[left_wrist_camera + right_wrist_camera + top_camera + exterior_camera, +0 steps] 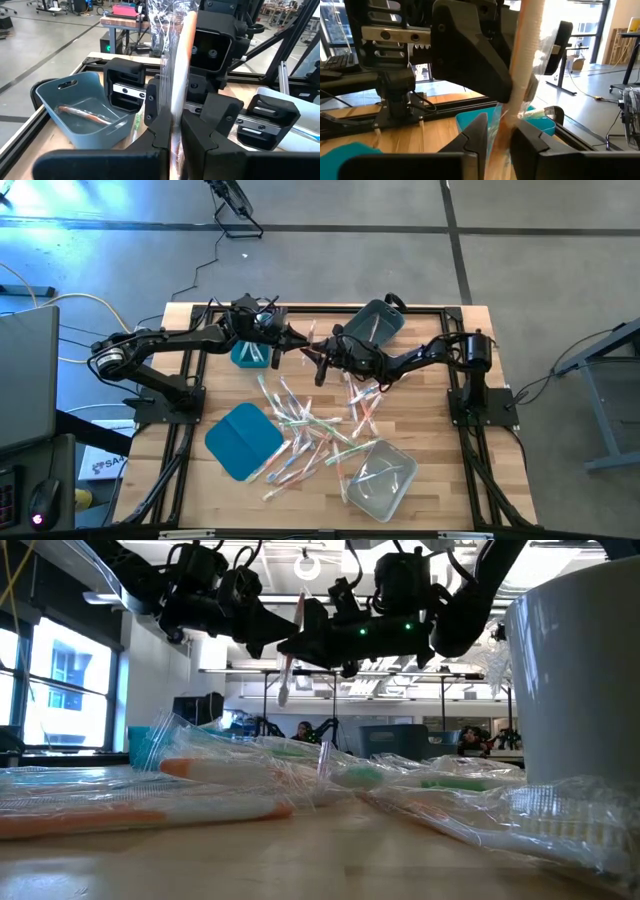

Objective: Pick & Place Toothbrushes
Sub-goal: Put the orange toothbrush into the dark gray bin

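Note:
One toothbrush (184, 55) in a clear wrapper, pale with an orange part, stands upright in the air between my two grippers; the low view shows it (289, 650) hanging well above the table. My left gripper (296, 340) comes from the table's left and is shut on it. My right gripper (316, 358) comes from the right and is still closing on it. Several more wrapped toothbrushes (310, 430) lie flat in a loose pile on the wooden table's middle. My left gripper (174, 125) pinches the wrapped toothbrush's handle (176, 107) between its two fingers. The fingers lie level, come from the table's left and cross it. The toothbrush stands upright, rising above the fingers, clear of the table. My right gripper (501, 137) has the same toothbrush's handle (506, 129) between its two fingers, wrapper and all. The fingers lie level, come from the table's right and cross it, close beside the left gripper's hold. The toothbrush leans slightly and is clear of the table.
A teal bin (248, 354) sits under the left arm. A grey bin (80, 100) at the far middle holds one toothbrush. A clear bin (380, 478) sits near the front right, and a flat teal lid (243, 440) lies at the front left.

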{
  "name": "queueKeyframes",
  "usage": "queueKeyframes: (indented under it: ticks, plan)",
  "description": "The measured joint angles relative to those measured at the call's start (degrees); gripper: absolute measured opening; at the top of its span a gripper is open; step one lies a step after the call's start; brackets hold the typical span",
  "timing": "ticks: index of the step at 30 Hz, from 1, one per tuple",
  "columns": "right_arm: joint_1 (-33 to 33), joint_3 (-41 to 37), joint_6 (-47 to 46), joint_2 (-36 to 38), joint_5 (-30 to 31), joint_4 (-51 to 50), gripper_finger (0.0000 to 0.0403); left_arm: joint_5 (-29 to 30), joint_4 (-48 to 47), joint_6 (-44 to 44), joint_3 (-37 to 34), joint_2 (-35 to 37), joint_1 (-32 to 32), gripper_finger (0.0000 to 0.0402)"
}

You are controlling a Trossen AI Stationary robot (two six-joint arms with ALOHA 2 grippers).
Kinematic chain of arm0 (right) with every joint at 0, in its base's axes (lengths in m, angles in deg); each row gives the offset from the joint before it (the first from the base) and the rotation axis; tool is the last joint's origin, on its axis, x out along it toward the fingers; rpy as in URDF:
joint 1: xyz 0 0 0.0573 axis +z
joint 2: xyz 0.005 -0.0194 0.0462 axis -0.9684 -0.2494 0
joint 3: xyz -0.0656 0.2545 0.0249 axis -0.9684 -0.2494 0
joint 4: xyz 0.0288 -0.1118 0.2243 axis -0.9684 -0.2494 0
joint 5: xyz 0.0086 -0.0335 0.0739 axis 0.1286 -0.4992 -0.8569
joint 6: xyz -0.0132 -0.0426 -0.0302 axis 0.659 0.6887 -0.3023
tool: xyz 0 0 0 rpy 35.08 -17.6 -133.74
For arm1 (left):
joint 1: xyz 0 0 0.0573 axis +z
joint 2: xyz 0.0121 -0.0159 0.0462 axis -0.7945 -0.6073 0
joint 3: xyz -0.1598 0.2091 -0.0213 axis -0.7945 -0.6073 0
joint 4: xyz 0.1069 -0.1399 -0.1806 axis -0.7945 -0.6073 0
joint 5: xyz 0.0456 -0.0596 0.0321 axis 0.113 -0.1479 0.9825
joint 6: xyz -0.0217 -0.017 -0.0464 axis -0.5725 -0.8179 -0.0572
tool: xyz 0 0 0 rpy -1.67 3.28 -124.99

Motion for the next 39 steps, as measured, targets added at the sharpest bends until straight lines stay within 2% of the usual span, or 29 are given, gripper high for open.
queueKeyframes:
  ticks: [9, 23, 26, 33, 39]
  plan:
    - [-0.02, -0.04, -0.2, 0.0, 0.02, -0.05, 0.0018, -0.17, -0.23, 0.46, 0.0, 0.0, 0.0, 0.0019]
    - [-0.02, -0.07, -1.42, 0.0, -0.2, -0.2, 0.0015, 0.75, -1.27, 0.62, 0.03, 0.04, -0.01, 0.0021]
    - [-0.02, -0.07, -1.33, 0.0, -0.04, -0.34, 0.0015, 1.6, -1.96, 0.56, 0.09, 0.05, -0.02, 0.0041]
    - [0.0, -0.09, -1.14, -0.04, -0.29, -0.07, 0.0015, 3.05, -3.17, 1.46, 0.09, 0.02, 0.0, 0.0127]
    - [0.02, -0.09, -1.16, -0.03, -0.44, 0.15, 0.0014, 3.08, -2.68, 1.51, 0.09, 0.0, 0.09, 0.0152]
